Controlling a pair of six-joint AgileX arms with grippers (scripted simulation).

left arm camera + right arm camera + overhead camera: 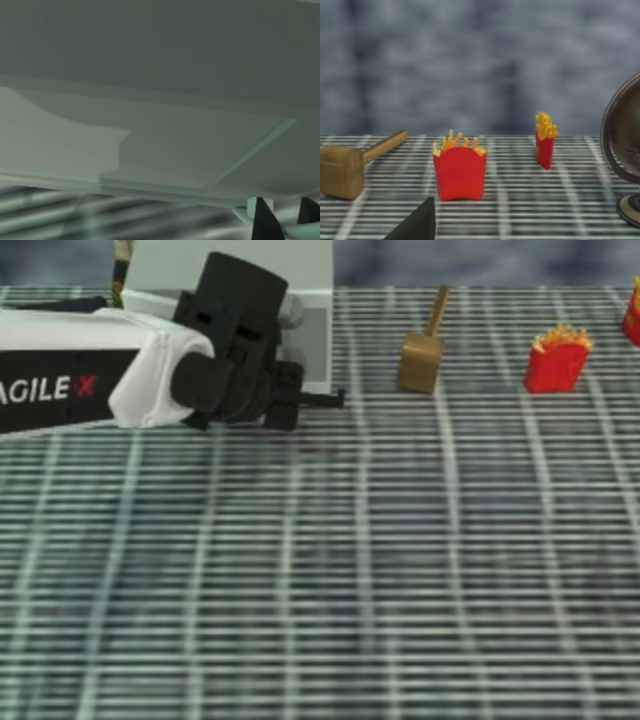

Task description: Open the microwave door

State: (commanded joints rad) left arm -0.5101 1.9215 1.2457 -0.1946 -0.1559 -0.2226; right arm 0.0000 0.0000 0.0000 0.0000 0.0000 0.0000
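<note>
Reaching: left end effector (335,398) at microwave (300,280) front, near door (150,145); finger state unclear. Next: hook door edge, swing outward. Right arm unseen.

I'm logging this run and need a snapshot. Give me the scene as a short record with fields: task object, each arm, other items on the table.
task object: microwave at the table's far left, its door filling the left wrist view
left arm: left hand at the microwave's front
right arm: not in the top view; only a dark tip of the right hand shows in its wrist view
other items: brown mallet, two red cartons of fries, a globe
</note>
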